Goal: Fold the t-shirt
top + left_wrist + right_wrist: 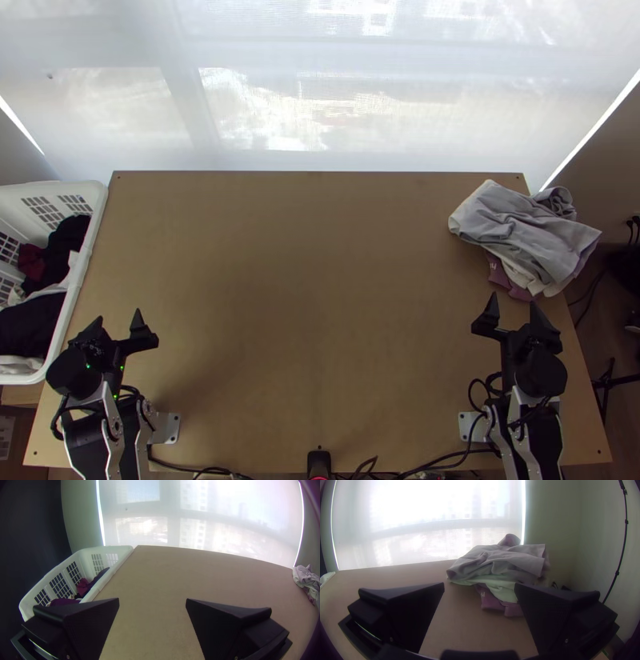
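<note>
Near the table's lower left, my left gripper [118, 316] stands open, with bare tabletop between its fingers in the left wrist view, where the gripper [152, 600] is seen again. My right gripper [515, 308] is open at the lower right, just below a heap of cloth; the right wrist view has this gripper [479, 585] too, holding nothing. The heap lies bunched at the table's right edge: a grey cloth [520, 228] on top, a pale one [501, 588] under it and a mauve one [491, 600] lowest. Which piece is the t-shirt I cannot tell.
A white basket [90, 240] with dark, red and white clothes stands along the table's left edge. The wooden table [312, 280] is bare across its middle. Cables [368, 468] run along the near edge, around a small black device [318, 462].
</note>
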You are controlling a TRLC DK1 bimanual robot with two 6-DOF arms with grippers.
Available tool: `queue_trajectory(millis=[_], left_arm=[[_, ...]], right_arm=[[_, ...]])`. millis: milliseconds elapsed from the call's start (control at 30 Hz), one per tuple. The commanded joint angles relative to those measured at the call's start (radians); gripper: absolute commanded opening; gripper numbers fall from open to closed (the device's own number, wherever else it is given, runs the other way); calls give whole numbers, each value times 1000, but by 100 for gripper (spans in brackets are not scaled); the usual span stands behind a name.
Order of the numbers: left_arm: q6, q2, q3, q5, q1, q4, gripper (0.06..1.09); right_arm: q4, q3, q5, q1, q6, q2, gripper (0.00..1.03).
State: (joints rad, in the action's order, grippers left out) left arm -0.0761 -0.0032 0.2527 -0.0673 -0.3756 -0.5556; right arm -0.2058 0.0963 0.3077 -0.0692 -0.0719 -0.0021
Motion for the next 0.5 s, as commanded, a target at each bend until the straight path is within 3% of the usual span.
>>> queue_trajectory(millis=[0, 200, 300, 467], left_arm=[[-1, 0, 0, 0, 0, 0, 103], [-1, 0, 0, 0, 0, 0, 103], [-1, 0, 0, 0, 0, 0, 103], [-1, 0, 0, 0, 0, 0, 103]], right_arm=[[16, 0, 5, 20, 15, -3, 98], [95, 51, -5, 46, 205, 30, 93], [29, 146, -5, -26, 215, 86, 93], [-112, 393, -5, -44, 192, 318, 93]])
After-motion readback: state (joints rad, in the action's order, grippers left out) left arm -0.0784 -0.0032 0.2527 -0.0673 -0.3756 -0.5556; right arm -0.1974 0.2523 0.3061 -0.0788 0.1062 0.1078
